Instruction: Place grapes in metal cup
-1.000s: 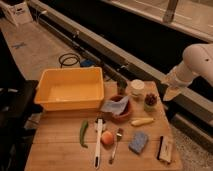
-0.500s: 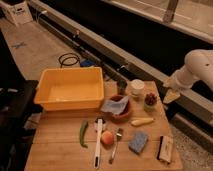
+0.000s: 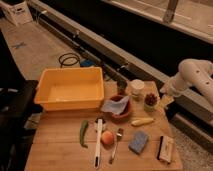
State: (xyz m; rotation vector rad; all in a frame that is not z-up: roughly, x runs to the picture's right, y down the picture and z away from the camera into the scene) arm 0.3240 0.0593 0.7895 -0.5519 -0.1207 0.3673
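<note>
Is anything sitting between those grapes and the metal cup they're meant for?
Yes: the white cup stands between the grapes and the metal cup. The gripper hangs beside the grapes at the table's edge, with nothing between them.

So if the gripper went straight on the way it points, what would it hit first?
Probably the wooden table's right edge, just beside the grapes; gripper hangs above it, depth unclear.

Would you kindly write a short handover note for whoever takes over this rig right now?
The gripper: at the table's right edge, just right of the grapes.
Grapes: on the pale green cup, not in the metal cup.
Metal cup: back of table, left of the white cup.
Done: nothing placed.
Left: grasp grapes, carry them past the white cup, drop into metal cup.
</note>
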